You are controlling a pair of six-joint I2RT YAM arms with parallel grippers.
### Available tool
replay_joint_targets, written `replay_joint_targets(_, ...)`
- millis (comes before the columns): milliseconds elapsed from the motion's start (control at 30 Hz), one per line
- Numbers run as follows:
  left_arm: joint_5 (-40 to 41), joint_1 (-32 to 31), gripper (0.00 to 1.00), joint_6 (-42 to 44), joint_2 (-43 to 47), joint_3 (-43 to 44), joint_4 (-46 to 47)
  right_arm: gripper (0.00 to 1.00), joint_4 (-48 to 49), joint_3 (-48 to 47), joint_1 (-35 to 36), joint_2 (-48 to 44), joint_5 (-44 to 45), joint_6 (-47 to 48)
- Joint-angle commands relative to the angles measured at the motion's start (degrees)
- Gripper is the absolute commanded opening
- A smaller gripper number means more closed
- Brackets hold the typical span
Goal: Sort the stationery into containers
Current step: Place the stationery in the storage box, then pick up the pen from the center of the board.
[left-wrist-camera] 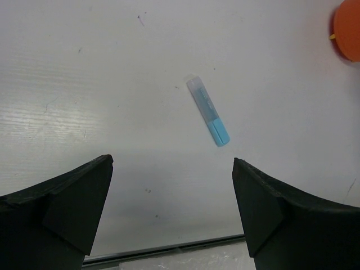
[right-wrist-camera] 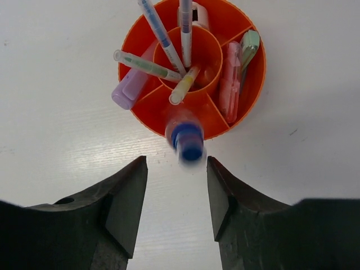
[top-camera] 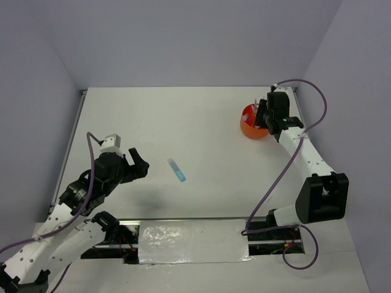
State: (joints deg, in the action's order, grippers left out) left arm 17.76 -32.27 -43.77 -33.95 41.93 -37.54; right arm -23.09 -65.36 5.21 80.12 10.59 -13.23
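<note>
The round orange organiser [top-camera: 252, 125] stands at the far right of the table, and my right gripper [top-camera: 264, 119] hovers over it. In the right wrist view its jaws [right-wrist-camera: 176, 169] stand apart with nothing between them. Just beyond them, a blurred blue-capped marker [right-wrist-camera: 188, 140] is falling in at the organiser's near wall [right-wrist-camera: 152, 115]. Inside are a lilac marker [right-wrist-camera: 129, 90], a pink one [right-wrist-camera: 230, 79], a green one [right-wrist-camera: 247, 48], a yellow pen [right-wrist-camera: 183, 87] and thin grey pens [right-wrist-camera: 185, 28]. A blue-and-clear piece [top-camera: 176, 170] [left-wrist-camera: 208, 111] lies flat mid-table. My left gripper [top-camera: 139, 165] [left-wrist-camera: 172, 163] is wide open just left of it.
A metal rail and a strip of shiny foil [top-camera: 192, 241] run along the near edge between the arm bases. Grey walls close in the table at the back and both sides. The organiser's edge [left-wrist-camera: 349, 28] shows in the top right corner of the left wrist view.
</note>
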Motion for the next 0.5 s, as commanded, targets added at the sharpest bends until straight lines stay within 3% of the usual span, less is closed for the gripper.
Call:
replay_joint_targets(0, -0.88, -0.07, 0.99, -0.70, -2.95, -1.32, 2.91, 0.55, 3.32, -2.84, -0.38, -0.75, -0.74, 0.49)
replay_joint_targets(33, -1.14, -0.07, 0.99, -0.97, -3.74, -1.50, 3.17, 0.66, 3.23, -3.01, -0.38, -0.84, -1.01, 0.49)
replay_joint_targets(100, -1.58, 0.02, 0.99, -1.23, -5.85, -2.12, 4.48, 0.76, 2.62, -3.45, -0.38, -1.01, -1.71, 0.49)
replay_joint_targets(333, -4.05, -0.16, 0.99, -5.18, -12.70, -5.19, 11.34, 0.79, 2.44, -2.14, 1.72, -8.65, -6.81, -0.92)
replay_joint_targets(467, -1.77, -1.04, 0.99, -8.26, -18.68, -3.97, 13.28, 0.80, 2.09, 1.11, 7.17, -13.93, -9.70, -0.04)
